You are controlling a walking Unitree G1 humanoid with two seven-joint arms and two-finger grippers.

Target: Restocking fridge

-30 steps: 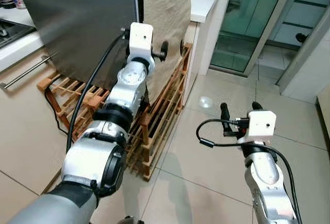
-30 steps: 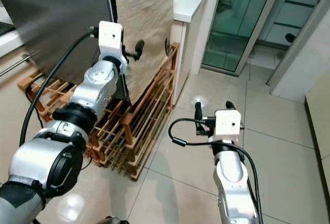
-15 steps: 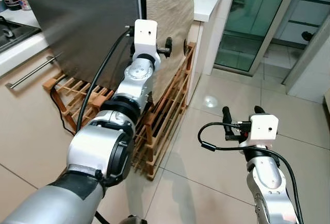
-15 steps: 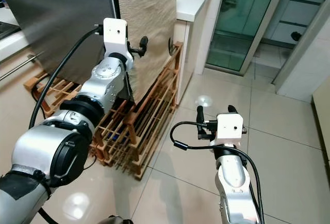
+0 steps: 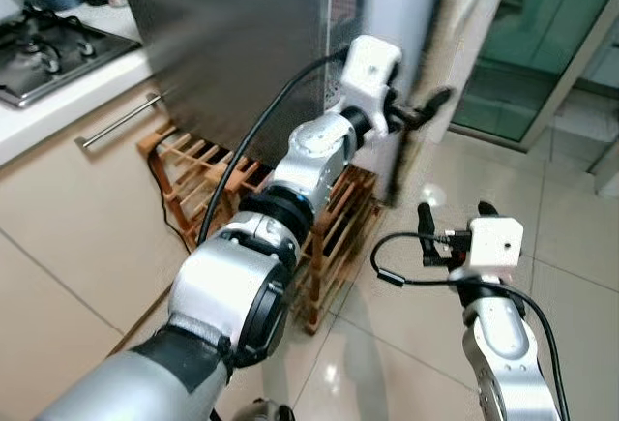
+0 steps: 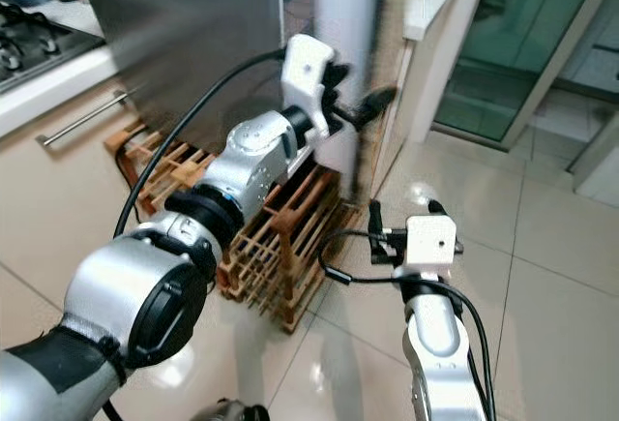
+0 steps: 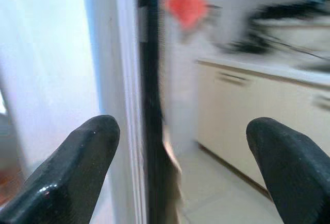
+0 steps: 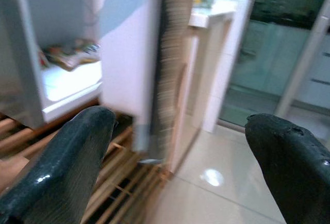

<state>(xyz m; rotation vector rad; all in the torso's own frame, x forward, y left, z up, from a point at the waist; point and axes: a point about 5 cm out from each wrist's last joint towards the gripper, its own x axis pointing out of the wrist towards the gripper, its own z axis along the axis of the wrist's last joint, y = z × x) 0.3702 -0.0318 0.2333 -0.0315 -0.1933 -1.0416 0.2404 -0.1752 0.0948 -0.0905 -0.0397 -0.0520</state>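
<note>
We stand on a glossy beige tiled floor in a kitchen. On our left a pale counter carries a gas hob, with cream cabinet fronts and a metal bar handle below. Ahead, the fridge rests on a slatted wooden rack, and green-tinted glass doors close off the room on our right.

Half a second ago the fridge's white door lay shut and our left hand was at its edge; now the door stands swung out, blurred, and our view has turned toward the counter. Our left hand is spread at the door's edge, one finger on each side of the door's dark seal in the wrist view. Our right hand hangs over the floor as it did before, fingers parted and holding nothing.

The fridge's side is brushed dark steel, the door smooth white. Through the opening, the right wrist view shows a white shelf with a blurred packet on it.
</note>
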